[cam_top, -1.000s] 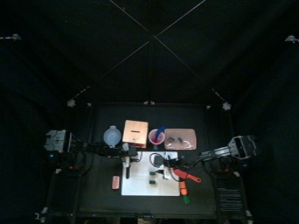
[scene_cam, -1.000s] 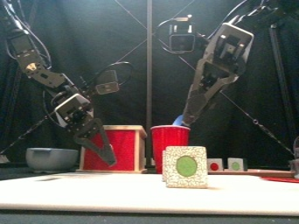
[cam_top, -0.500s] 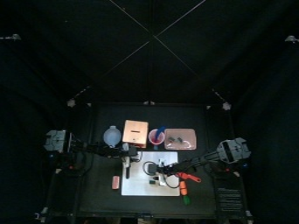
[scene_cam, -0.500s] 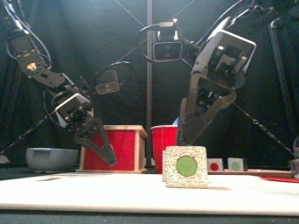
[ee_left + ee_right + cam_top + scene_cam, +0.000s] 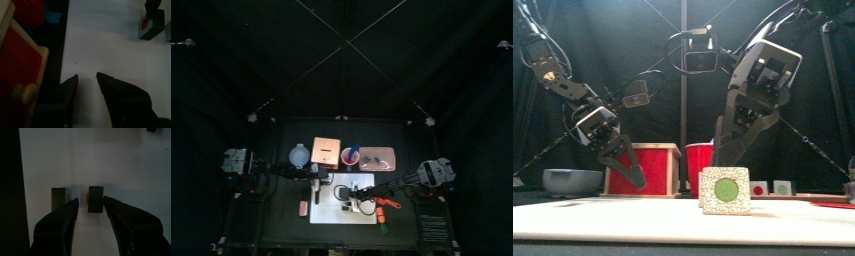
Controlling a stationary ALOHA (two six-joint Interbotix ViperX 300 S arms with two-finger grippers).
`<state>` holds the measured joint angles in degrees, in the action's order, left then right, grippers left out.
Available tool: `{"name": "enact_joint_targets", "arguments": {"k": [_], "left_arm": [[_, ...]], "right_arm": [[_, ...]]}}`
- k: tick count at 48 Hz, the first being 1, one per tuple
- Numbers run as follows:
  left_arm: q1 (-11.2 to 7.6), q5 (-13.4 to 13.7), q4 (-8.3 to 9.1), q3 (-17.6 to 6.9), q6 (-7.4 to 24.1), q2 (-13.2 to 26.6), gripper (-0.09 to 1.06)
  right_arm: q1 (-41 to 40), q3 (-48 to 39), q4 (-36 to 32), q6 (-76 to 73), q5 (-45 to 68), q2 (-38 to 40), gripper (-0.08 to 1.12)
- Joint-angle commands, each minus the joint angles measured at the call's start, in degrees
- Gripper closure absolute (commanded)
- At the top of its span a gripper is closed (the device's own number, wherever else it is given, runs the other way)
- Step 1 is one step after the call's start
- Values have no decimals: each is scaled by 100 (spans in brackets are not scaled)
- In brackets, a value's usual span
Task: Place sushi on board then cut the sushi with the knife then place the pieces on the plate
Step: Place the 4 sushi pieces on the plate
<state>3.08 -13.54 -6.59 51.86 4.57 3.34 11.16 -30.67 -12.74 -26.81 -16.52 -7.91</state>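
Standing sushi piece [image 5: 724, 190]: speckled rim, green centre

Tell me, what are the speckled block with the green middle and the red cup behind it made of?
Sushi piece: probably painted wood or hard plastic. It has crisp flat faces, a matte white speckled surround and a solid green centre.
Red cup: likely plastic, judging by its smooth, evenly red wall.

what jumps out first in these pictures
A toy sushi slice with a speckled white rim and green centre stands upright on the white cutting board. The right gripper hangs open above the red-centred piece behind it; the left gripper hovers by the pale wooden box with a red drawer front.
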Motion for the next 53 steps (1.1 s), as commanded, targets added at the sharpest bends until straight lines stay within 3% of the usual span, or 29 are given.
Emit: {"name": "enact_joint_targets", "arguments": {"k": [1, 15, 24, 29, 53], "left_arm": [[-9, -18, 9, -62, 0, -35, 21], [0, -18, 9, -53, 0, -35, 21], [0, -26, 9, -35, 0, -35, 21], [-9, -18, 9, -35, 0, -35, 21], [-9, -18, 9, -62, 9, -35, 21]], "right_arm": [[-53, 167, -18, 9, 18, 62, 23], [-132, 299, -79, 9, 18, -202, 26], [-229, 211, -97, 0, 9, -79, 45], [-439, -44, -35, -9, -105, 255, 52], [-2162, -1837, 149, 0, -835, 2558, 51]]}}
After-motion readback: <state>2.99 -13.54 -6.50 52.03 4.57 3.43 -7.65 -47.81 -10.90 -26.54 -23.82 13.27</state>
